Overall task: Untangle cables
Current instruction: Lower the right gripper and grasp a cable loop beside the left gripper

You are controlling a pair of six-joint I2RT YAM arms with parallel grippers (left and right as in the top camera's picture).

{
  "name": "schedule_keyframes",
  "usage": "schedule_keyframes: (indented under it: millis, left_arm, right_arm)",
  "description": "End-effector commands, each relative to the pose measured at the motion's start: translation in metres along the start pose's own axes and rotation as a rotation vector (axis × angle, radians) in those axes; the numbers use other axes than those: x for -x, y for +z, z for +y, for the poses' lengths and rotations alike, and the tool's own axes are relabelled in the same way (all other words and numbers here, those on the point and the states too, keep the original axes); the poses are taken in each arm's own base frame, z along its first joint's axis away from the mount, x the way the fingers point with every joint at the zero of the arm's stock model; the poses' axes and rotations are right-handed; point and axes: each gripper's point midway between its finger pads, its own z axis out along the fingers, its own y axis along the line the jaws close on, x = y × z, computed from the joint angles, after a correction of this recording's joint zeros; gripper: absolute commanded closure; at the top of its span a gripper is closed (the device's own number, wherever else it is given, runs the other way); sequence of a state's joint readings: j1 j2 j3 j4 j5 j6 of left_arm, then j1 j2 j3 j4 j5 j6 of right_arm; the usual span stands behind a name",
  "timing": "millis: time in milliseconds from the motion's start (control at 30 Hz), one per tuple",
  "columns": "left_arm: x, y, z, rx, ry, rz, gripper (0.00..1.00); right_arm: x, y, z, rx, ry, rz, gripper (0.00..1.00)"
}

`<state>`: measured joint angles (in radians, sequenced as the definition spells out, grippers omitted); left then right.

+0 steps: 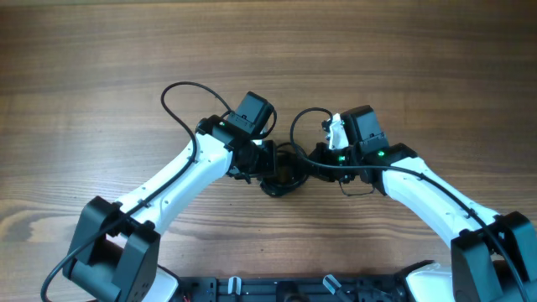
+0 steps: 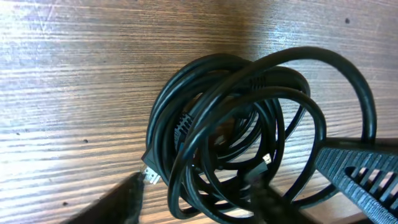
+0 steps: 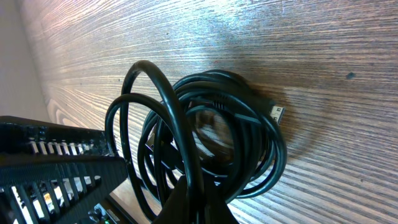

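The cables (image 1: 282, 174) lie coiled mid-table between our arms: light, limp, springy. Our right gripper (image 3: 198, 208), closed, apparently pinches one raised loop. Our left gripper (image 2: 199, 196) straddles the coil half-open, holding nothing. We'd grab near a plug end (image 2: 151, 174).

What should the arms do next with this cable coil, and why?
Probably lift the right end effector slightly: it is shut on one loop of the cables, and the left end effector is open, so the coil may loosen.
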<state>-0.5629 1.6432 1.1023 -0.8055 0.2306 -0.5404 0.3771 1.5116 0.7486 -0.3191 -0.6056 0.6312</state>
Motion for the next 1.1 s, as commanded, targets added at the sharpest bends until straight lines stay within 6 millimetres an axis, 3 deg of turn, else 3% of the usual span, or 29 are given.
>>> schedule_keyframes:
  millis: [0,133,267,1067]
  left_arm:
    - [0.004,-0.009,-0.0077,-0.027,0.014,-0.028,0.29]
    - [0.004,-0.009,-0.0077,-0.027,0.014,-0.028,0.11]
    - [0.004,-0.009,-0.0077,-0.027,0.014,-0.028,0.0]
    - [0.004,-0.009,-0.0077,-0.027,0.014,-0.028,0.0]
  right_arm:
    - [-0.0039,0.0032,0.0,0.006,-0.001,0.017,0.96]
    - [-0.0038,0.0033,0.0001,0.006,-0.002,0.016,0.96]
    - [-0.0033,0.0033,0.0005,0.008,-0.004,0.015,0.96]
    - [-0.0027,0.0033,0.0009,0.01,-0.005,0.013,0.96]
